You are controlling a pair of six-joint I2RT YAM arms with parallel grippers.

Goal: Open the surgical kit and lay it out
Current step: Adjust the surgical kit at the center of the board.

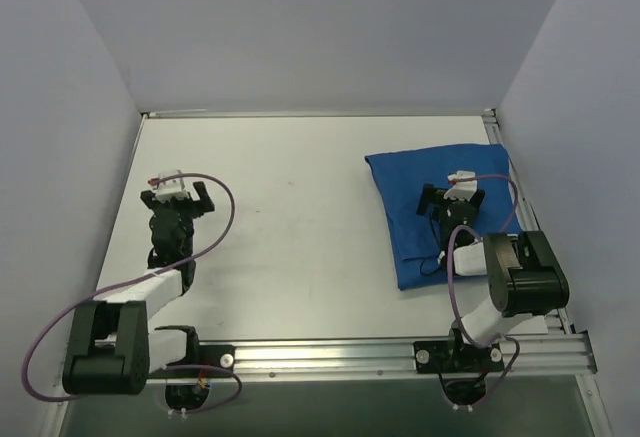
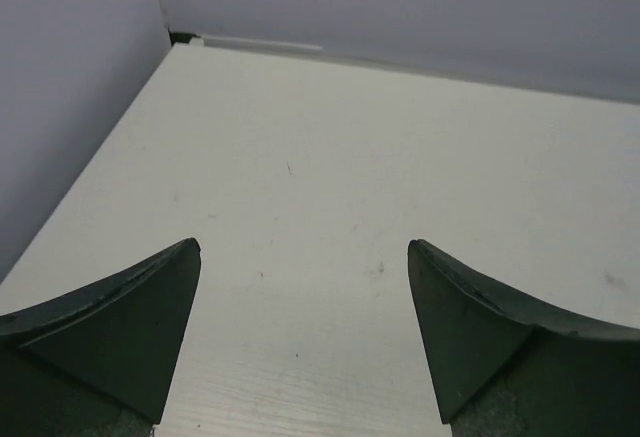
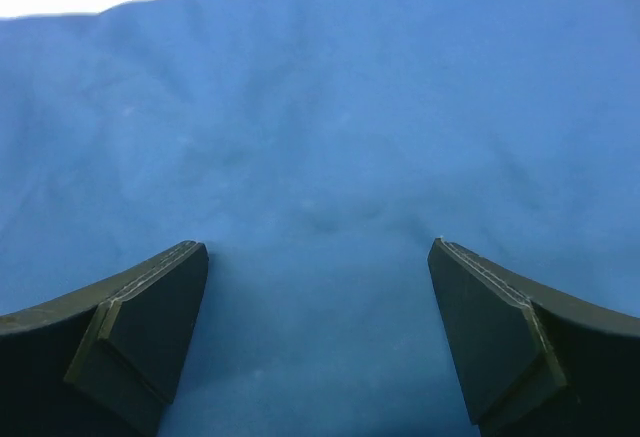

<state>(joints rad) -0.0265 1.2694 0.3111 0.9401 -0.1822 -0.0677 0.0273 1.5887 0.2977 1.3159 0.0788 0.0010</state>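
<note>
The white desk [image 1: 300,247] filled most of the overhead view, walled in on three sides by plain pale panels. The surgical kit [image 1: 410,207] lay on the right half of it, towards the far side, with its right edge close to the desk's right rail. It was already opened: only the blue cloth wrap [image 3: 330,107] showed, spread nearly flat and softly creased, and neither tray nor instruments could be seen. The cloth looked roughly square, a little longer from near to far, and narrower at its near end.

The right arm reached forward over the near-right part of the cloth. The right hand [image 1: 452,200] hung directly above the cloth, released, its two fingers spread wide with nothing between them. In the right wrist view blue fabric filled the whole gap, so the wrap lay straight below and ahead of that hand. Whether the fingertips touched the cloth could not be told.

The left hand [image 1: 180,195] was well apart from the kit, over bare desk on the left side. It too was released and held nothing.

The right hand was plainly the nearer one. I judged that the cloth had already been opened and laid out.
</note>
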